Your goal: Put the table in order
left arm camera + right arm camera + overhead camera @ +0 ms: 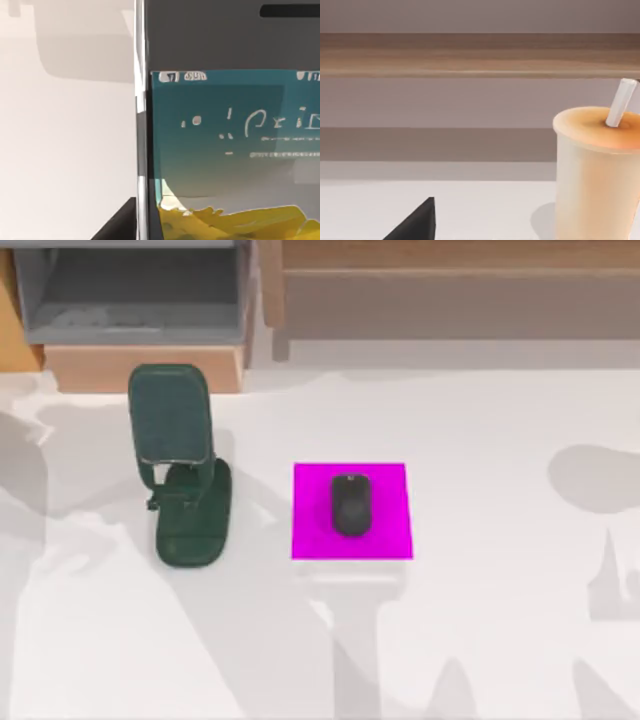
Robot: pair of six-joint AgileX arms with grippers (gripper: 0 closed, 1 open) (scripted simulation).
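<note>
A dark mouse [349,504] sits on the magenta mat [310,540] mid-table [500,640], seemingly its proper spot. A green phone stand [185,480] stands toward the left edge. The left gripper holds a phone

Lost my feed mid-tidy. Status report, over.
Left wrist view close on a phone. Right wrist view faces a cup with straw. Table: mouse on magenta mat, green stand left. Nothing blocking.
</note>
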